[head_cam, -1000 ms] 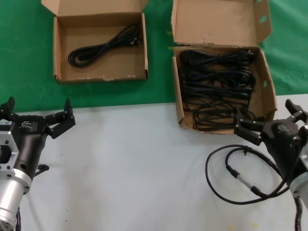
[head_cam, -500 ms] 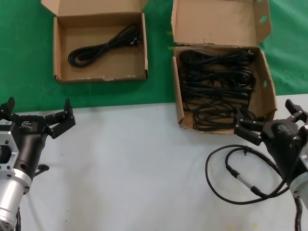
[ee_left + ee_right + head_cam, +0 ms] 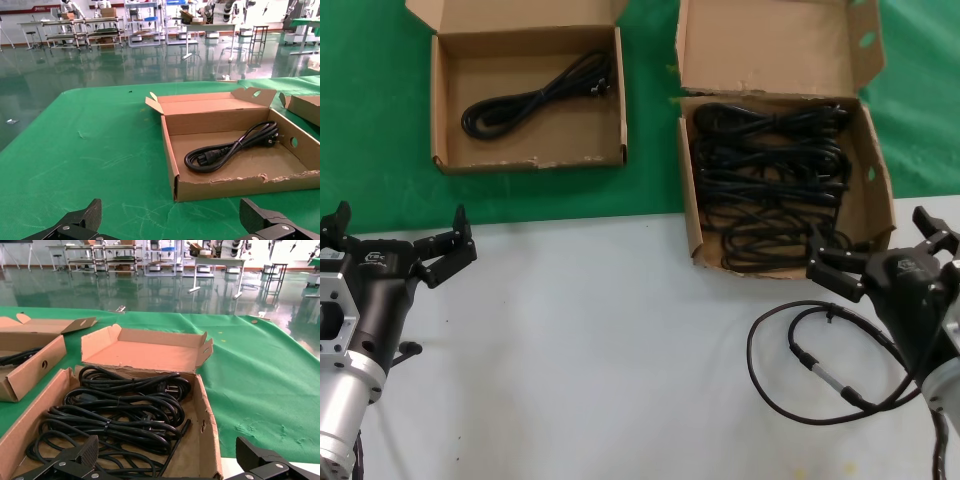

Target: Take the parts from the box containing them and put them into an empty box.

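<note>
Beside the right hand lies a thin black cable.

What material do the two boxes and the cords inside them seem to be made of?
Both the smaller box and the larger box look like plain brown cardboard: matte, with torn, frayed edges. The power cords seem to be black rubber or plastic, with a slight sheen; which one I cannot tell.

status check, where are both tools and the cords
Left tool open, empty, parked near-left. Right tool open, empty, at full box front edge. One cord in small box. Loose thin cable under right arm.
</note>
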`<action>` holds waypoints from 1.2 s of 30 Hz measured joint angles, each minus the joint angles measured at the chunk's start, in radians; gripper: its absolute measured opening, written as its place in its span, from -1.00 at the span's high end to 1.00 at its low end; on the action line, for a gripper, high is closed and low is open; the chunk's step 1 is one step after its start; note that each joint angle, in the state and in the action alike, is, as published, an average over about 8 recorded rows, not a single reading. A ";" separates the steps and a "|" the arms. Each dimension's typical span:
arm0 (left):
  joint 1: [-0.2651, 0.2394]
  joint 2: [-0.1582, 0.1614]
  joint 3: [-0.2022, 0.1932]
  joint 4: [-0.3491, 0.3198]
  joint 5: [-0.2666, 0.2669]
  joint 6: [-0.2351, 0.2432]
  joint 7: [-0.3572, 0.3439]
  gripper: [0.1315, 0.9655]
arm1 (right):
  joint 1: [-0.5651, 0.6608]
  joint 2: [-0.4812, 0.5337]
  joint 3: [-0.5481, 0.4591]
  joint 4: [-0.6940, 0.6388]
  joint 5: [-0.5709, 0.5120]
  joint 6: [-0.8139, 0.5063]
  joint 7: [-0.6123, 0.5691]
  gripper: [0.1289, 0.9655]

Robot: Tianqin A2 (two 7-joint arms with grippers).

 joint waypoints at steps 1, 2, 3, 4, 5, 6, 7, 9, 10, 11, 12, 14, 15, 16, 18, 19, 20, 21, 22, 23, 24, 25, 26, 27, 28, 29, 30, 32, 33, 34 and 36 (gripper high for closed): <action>0.000 0.000 0.000 0.000 0.000 0.000 0.000 -1.00 | 0.000 0.000 0.000 0.000 0.000 0.000 0.000 -1.00; 0.000 0.000 0.000 0.000 0.000 0.000 0.000 -1.00 | 0.000 0.000 0.000 0.000 0.000 0.000 0.000 -1.00; 0.000 0.000 0.000 0.000 0.000 0.000 0.000 -1.00 | 0.000 0.000 0.000 0.000 0.000 0.000 0.000 -1.00; 0.000 0.000 0.000 0.000 0.000 0.000 0.000 -1.00 | 0.000 0.000 0.000 0.000 0.000 0.000 0.000 -1.00; 0.000 0.000 0.000 0.000 0.000 0.000 0.000 -1.00 | 0.000 0.000 0.000 0.000 0.000 0.000 0.000 -1.00; 0.000 0.000 0.000 0.000 0.000 0.000 0.000 -1.00 | 0.000 0.000 0.000 0.000 0.000 0.000 0.000 -1.00; 0.000 0.000 0.000 0.000 0.000 0.000 0.000 -1.00 | 0.000 0.000 0.000 0.000 0.000 0.000 0.000 -1.00; 0.000 0.000 0.000 0.000 0.000 0.000 0.000 -1.00 | 0.000 0.000 0.000 0.000 0.000 0.000 0.000 -1.00; 0.000 0.000 0.000 0.000 0.000 0.000 0.000 -1.00 | 0.000 0.000 0.000 0.000 0.000 0.000 0.000 -1.00; 0.000 0.000 0.000 0.000 0.000 0.000 0.000 -1.00 | 0.000 0.000 0.000 0.000 0.000 0.000 0.000 -1.00; 0.000 0.000 0.000 0.000 0.000 0.000 0.000 -1.00 | 0.000 0.000 0.000 0.000 0.000 0.000 0.000 -1.00; 0.000 0.000 0.000 0.000 0.000 0.000 0.000 -1.00 | 0.000 0.000 0.000 0.000 0.000 0.000 0.000 -1.00; 0.000 0.000 0.000 0.000 0.000 0.000 0.000 -1.00 | 0.000 0.000 0.000 0.000 0.000 0.000 0.000 -1.00; 0.000 0.000 0.000 0.000 0.000 0.000 0.000 -1.00 | 0.000 0.000 0.000 0.000 0.000 0.000 0.000 -1.00; 0.000 0.000 0.000 0.000 0.000 0.000 0.000 -1.00 | 0.000 0.000 0.000 0.000 0.000 0.000 0.000 -1.00; 0.000 0.000 0.000 0.000 0.000 0.000 0.000 -1.00 | 0.000 0.000 0.000 0.000 0.000 0.000 0.000 -1.00; 0.000 0.000 0.000 0.000 0.000 0.000 0.000 -1.00 | 0.000 0.000 0.000 0.000 0.000 0.000 0.000 -1.00; 0.000 0.000 0.000 0.000 0.000 0.000 0.000 -1.00 | 0.000 0.000 0.000 0.000 0.000 0.000 0.000 -1.00; 0.000 0.000 0.000 0.000 0.000 0.000 0.000 -1.00 | 0.000 0.000 0.000 0.000 0.000 0.000 0.000 -1.00; 0.000 0.000 0.000 0.000 0.000 0.000 0.000 -1.00 | 0.000 0.000 0.000 0.000 0.000 0.000 0.000 -1.00; 0.000 0.000 0.000 0.000 0.000 0.000 0.000 -1.00 | 0.000 0.000 0.000 0.000 0.000 0.000 0.000 -1.00; 0.000 0.000 0.000 0.000 0.000 0.000 0.000 -1.00 | 0.000 0.000 0.000 0.000 0.000 0.000 0.000 -1.00; 0.000 0.000 0.000 0.000 0.000 0.000 0.000 -1.00 | 0.000 0.000 0.000 0.000 0.000 0.000 0.000 -1.00; 0.000 0.000 0.000 0.000 0.000 0.000 0.000 -1.00 | 0.000 0.000 0.000 0.000 0.000 0.000 0.000 -1.00; 0.000 0.000 0.000 0.000 0.000 0.000 0.000 -1.00 | 0.000 0.000 0.000 0.000 0.000 0.000 0.000 -1.00; 0.000 0.000 0.000 0.000 0.000 0.000 0.000 -1.00 | 0.000 0.000 0.000 0.000 0.000 0.000 0.000 -1.00; 0.000 0.000 0.000 0.000 0.000 0.000 0.000 -1.00 | 0.000 0.000 0.000 0.000 0.000 0.000 0.000 -1.00; 0.000 0.000 0.000 0.000 0.000 0.000 0.000 -1.00 | 0.000 0.000 0.000 0.000 0.000 0.000 0.000 -1.00; 0.000 0.000 0.000 0.000 0.000 0.000 0.000 -1.00 | 0.000 0.000 0.000 0.000 0.000 0.000 0.000 -1.00; 0.000 0.000 0.000 0.000 0.000 0.000 0.000 -1.00 | 0.000 0.000 0.000 0.000 0.000 0.000 0.000 -1.00; 0.000 0.000 0.000 0.000 0.000 0.000 0.000 -1.00 | 0.000 0.000 0.000 0.000 0.000 0.000 0.000 -1.00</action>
